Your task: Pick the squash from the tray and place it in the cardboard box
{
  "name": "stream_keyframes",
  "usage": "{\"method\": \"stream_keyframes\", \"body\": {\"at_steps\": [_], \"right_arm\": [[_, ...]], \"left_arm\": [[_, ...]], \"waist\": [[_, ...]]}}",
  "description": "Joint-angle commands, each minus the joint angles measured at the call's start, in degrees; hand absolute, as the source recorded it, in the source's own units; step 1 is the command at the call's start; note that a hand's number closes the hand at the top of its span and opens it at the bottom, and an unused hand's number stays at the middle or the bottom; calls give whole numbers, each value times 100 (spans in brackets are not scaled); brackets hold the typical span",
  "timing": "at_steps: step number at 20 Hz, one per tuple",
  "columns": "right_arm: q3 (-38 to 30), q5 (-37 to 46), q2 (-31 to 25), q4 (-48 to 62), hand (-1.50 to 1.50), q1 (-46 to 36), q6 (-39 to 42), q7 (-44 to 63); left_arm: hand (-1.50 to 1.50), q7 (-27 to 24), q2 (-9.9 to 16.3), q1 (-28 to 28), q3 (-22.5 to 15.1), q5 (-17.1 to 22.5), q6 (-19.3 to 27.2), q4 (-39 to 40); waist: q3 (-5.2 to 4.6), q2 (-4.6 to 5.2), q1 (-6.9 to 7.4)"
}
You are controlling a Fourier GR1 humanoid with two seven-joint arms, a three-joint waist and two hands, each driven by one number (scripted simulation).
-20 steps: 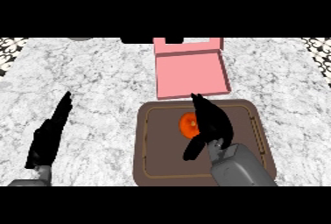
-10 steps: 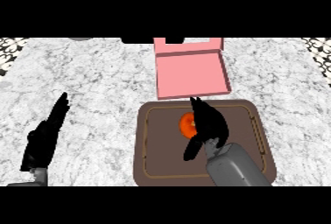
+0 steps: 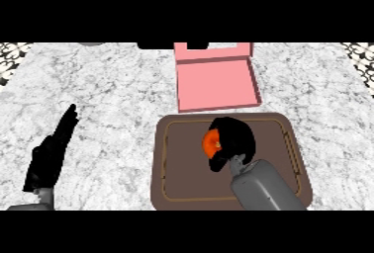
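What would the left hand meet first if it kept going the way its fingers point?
Nothing, as far as the head view shows. The left hand points up and slightly right across bare marble counter; that line passes left of the pink box and the tray. Depth is unclear.

A grey-white marbled tabletop (image 3: 110,99) carries a brown tray (image 3: 179,163) with a thin raised inner rim, and just beyond the tray's far edge, a pink open cardboard box (image 3: 215,84) lying flat
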Motion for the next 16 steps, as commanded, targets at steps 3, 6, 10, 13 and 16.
{"method": "stream_keyframes", "body": {"at_steps": [3,6,10,13,16], "right_arm": [[31,755,-100,304,150,-286,-396,-246],[-126,471,-962,358,150,-392,-379,-1687],[-4,239,-2043,298,150,-1185,249,-3481],[-113,148,-2646,351,150,-1517,225,-4541],[-367,-54,-3246,587,150,-1700,5,-5791]], "left_arm": [[0,-314,-175,42,15,-133,43,254],[0,-87,-164,136,-5,-111,45,-65],[0,-66,-140,3,-158,-99,-98,-180],[0,-102,-171,-7,-174,-80,-109,-138],[0,-60,-202,-174,-186,-121,-46,-193]], "waist": [[-1,4,-14],[4,25,25],[37,175,361],[41,259,452],[59,287,392]]}}
